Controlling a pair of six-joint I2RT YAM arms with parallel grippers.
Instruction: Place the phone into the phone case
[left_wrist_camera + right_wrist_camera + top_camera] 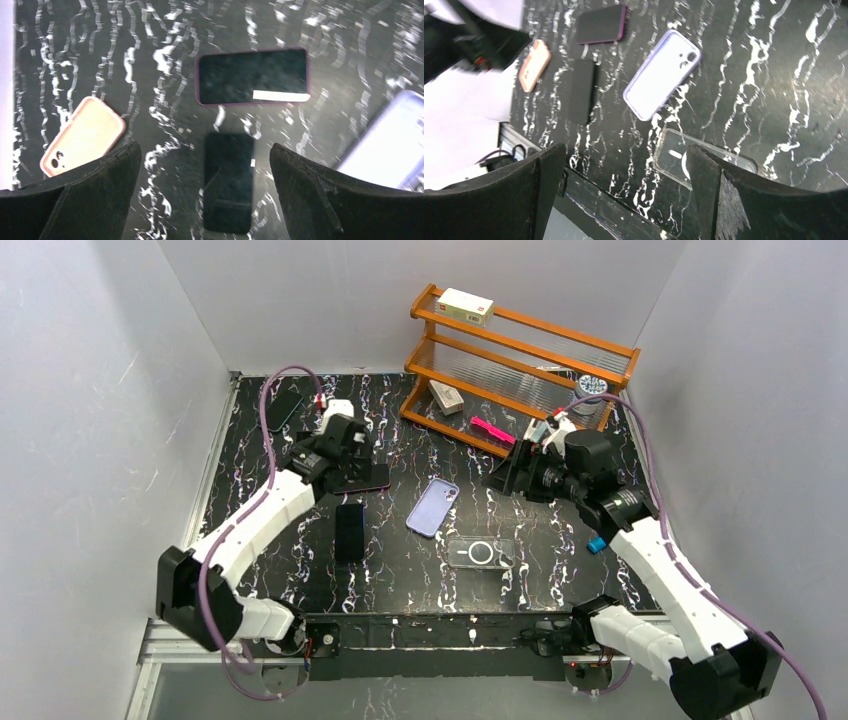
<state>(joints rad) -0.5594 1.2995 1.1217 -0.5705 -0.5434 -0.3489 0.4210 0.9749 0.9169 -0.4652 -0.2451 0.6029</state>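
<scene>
A bare black phone [349, 532] lies flat left of centre; it also shows in the left wrist view [228, 182] and the right wrist view [582, 91]. A lilac case [433, 507] lies open side up at centre, and a clear case [480, 553] lies in front of it. A purple-rimmed dark phone [252, 76] and a pink case [82, 135] lie near the black phone. My left gripper [345, 455] is open and empty, above and behind the black phone. My right gripper [515, 478] is open and empty, raised behind the clear case [679, 157].
An orange shelf rack [520, 350] stands at the back right with a white box [466, 306] on top, a grey box [446, 397] and a pink object [490, 430] on its lower level. A dark phone [284, 408] lies back left. A small blue object [597, 544] lies right.
</scene>
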